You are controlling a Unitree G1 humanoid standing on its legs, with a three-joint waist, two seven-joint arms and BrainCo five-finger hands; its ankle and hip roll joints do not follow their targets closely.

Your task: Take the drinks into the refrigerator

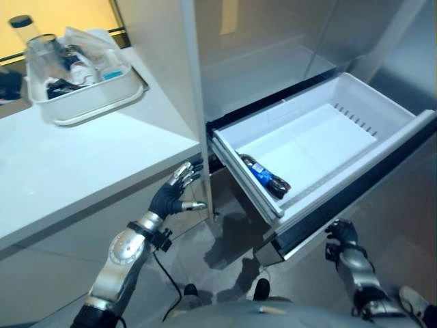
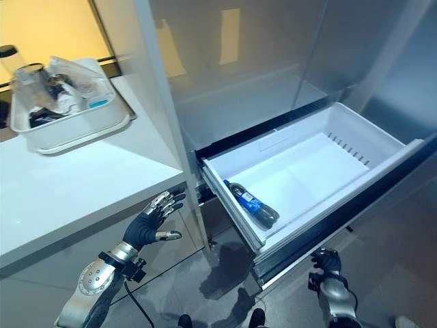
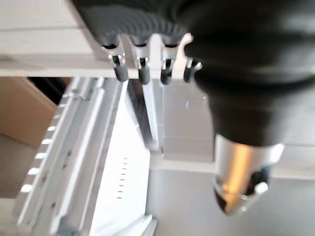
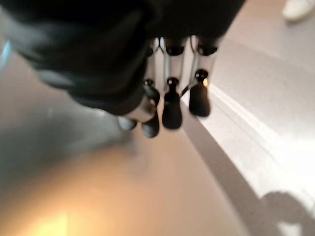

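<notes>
A white counter [image 1: 75,164] fills the left of the frame, and to its right we see the refrigerator [image 1: 273,48] with its bottom drawer [image 1: 321,147] pulled out toward the lower right. At the upper left, a white tray [image 1: 89,96] sits on the counter, crowded with clear containers and other small items (too jumbled for us to name).

In the drawer we find one dark drink bottle [image 1: 266,175] with a blue label, lying on its side along the drawer's near left wall, toward the lower centre of the frame. The rest of the drawer's white floor is bare.

Our left hand [image 1: 176,191] hovers at lower centre left, just under the counter's edge and just beside the drawer's near left corner; its fingers are spread and fairly straight, the thumb pointing toward the drawer, and they hold nothing. In its wrist view the fingertips [image 3: 142,73] point at the counter's edge, with the drawer rails beyond.

Our right hand [image 1: 341,239] shows at the lower right, below the drawer's dark front; in its wrist view the fingers [image 4: 172,105] look loosely bent, with nothing between them
</notes>
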